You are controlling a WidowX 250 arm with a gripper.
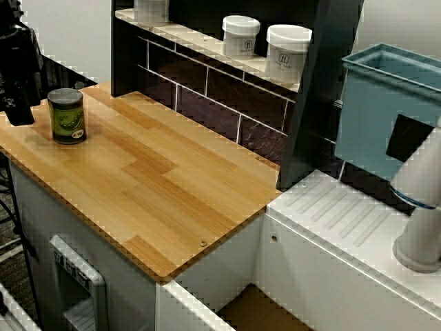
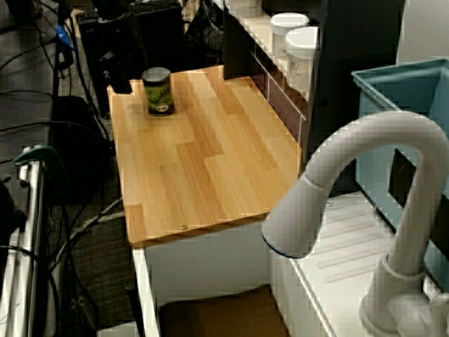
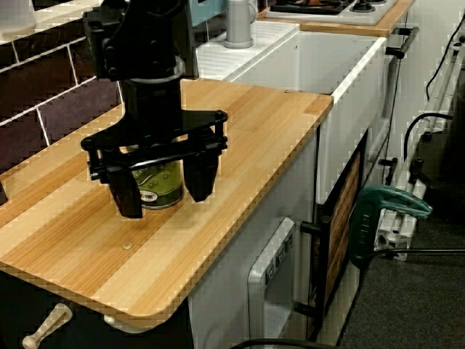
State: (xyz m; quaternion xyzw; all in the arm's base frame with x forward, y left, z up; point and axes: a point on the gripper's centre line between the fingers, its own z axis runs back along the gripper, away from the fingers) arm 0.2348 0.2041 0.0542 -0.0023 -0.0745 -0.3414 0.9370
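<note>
noting, far left, a black gripper [image 3: 166,198] low over the counter [image 1: 165,186], near its corner. fingers [image 3: 201,178] released and spread wide, grasping nothing. seen from the counter's end, seems to straddle the can [image 1: 67,116]. seen from above and from over the faucet [image 1: 420,214], plainly just beside it, toward the counter's edge, apart and not touching. so merely lined up with that one camera.

next right: can upright on its base, green label, dark lid on, close to the counter's near-left corner. likely steady like that, flat bottom on flat wood.

up and behind: white jars [image 1: 287,53], lids on, along a shelf [image 1: 200,47] over dark tile. probably stored there to stay off the work surface.

further right: blue bin [image 1: 386,124] against the wall, then a white ribbed drainboard [image 1: 344,214], probably grooved to shed water. faucet at far right, spout curving down.
</note>
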